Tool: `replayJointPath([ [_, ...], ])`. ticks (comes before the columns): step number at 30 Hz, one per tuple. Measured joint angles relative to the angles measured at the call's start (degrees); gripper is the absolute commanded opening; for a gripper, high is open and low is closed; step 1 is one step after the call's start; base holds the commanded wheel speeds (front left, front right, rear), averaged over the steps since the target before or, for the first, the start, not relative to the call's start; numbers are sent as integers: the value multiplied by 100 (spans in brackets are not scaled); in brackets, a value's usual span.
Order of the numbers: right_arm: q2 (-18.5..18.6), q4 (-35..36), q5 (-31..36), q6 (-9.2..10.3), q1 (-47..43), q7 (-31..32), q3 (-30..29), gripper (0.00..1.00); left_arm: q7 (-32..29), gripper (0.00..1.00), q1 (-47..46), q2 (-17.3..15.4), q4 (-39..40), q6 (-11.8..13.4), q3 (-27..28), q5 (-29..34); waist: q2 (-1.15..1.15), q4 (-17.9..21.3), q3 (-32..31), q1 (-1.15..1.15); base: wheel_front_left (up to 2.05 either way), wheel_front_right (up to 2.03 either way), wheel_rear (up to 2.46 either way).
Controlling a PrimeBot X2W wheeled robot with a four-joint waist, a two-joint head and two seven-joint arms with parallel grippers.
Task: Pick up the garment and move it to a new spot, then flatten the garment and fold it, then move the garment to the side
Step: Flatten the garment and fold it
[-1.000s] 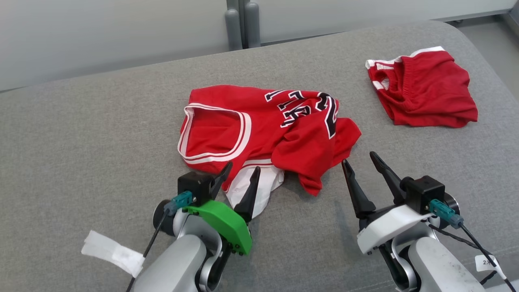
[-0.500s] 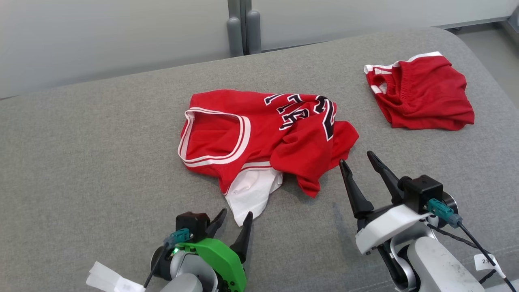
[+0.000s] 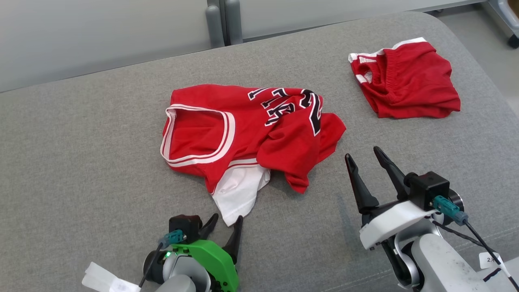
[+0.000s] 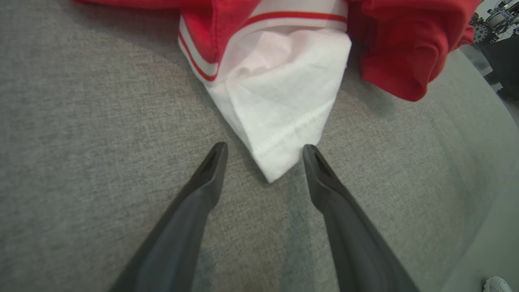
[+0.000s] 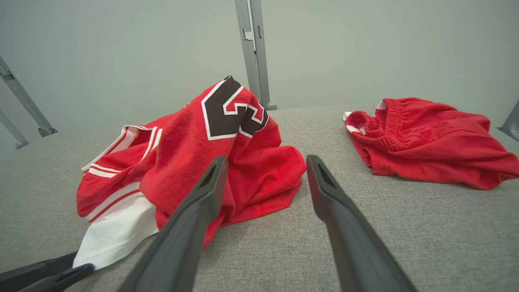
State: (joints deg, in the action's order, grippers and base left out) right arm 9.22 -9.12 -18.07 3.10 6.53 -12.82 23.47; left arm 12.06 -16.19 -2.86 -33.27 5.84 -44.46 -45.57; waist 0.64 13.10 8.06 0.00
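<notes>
The garment is a red jersey with white trim and black numbers, lying crumpled in the middle of the grey padded surface. Its white corner points toward me. My left gripper is open, low over the surface, with the tip of that white corner between its fingertips and nothing gripped. To the right of the jersey's red lower fold, my right gripper stands open and empty; its wrist view has the fingers aimed past that fold.
A second red piece, shorts with an elastic waist, lies at the far right near the surface's rounded edge. Grey posts and a pale wall stand behind. A white tape tag hangs by my left arm.
My left gripper has drawn back toward me, from over the white corner to just at its tip. The head camera has shifted slightly. The right gripper has stayed put.
</notes>
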Motion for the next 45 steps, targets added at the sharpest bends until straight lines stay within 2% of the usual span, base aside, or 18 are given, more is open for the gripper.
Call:
replayJointPath([
  [1, 1, 1, 0, 0, 0, 0, -3, 100, 1, 42, -18, 1, -14, 0, 3, 0, 0, 2, 6, 0, 0, 0, 0],
  [3, 1, 2, 0, 0, 0, 0, -3, 100, 3, 0, -52, 3, -33, 0, 11, -1, 0, 0, 13, 0, 0, 0, 0],
  [8, 5, -89, -19, 1, -7, 0, -49, 100, 69, 0, -160, 10, -74, -9, 37, -1, 0, -131, -8, 0, 0, 0, 0],
  [15, 9, -258, -107, -2, -69, 7, -48, 100, 220, 0, -577, 15, 593, -36, 501, 16, 0, -411, -118, 0, 0, 0, 0],
  [21, 4, -353, -124, -135, -125, 53, 158, 100, 235, 0, -817, 18, 1233, -81, 770, 140, 0, -597, -235, 0, 0, 0, 0],
  [24, -24, -364, -124, -225, -126, 93, 292, 100, 235, 0, -949, 20, 1771, -81, 965, 399, 0, -704, -309, 0, 0, 0, 0],
  [30, -41, -477, -123, -498, -128, 263, 637, 100, 236, 0, -1202, 26, 2576, -137, 1043, 754, 0, -860, -448, 0, 0, 0, 0],
  [38, -105, -687, -123, -664, -129, 454, 870, 100, 236, 0, -1934, 27, 3044, -263, 738, 1176, 0, -833, -533, 0, 0, 0, 0],
  [45, -129, -698, -124, -602, -115, 445, 661, 100, 9, 0, -2889, -245, 3223, -224, 945, 1573, 0, -613, -562, 0, 0, 0, 0],
])
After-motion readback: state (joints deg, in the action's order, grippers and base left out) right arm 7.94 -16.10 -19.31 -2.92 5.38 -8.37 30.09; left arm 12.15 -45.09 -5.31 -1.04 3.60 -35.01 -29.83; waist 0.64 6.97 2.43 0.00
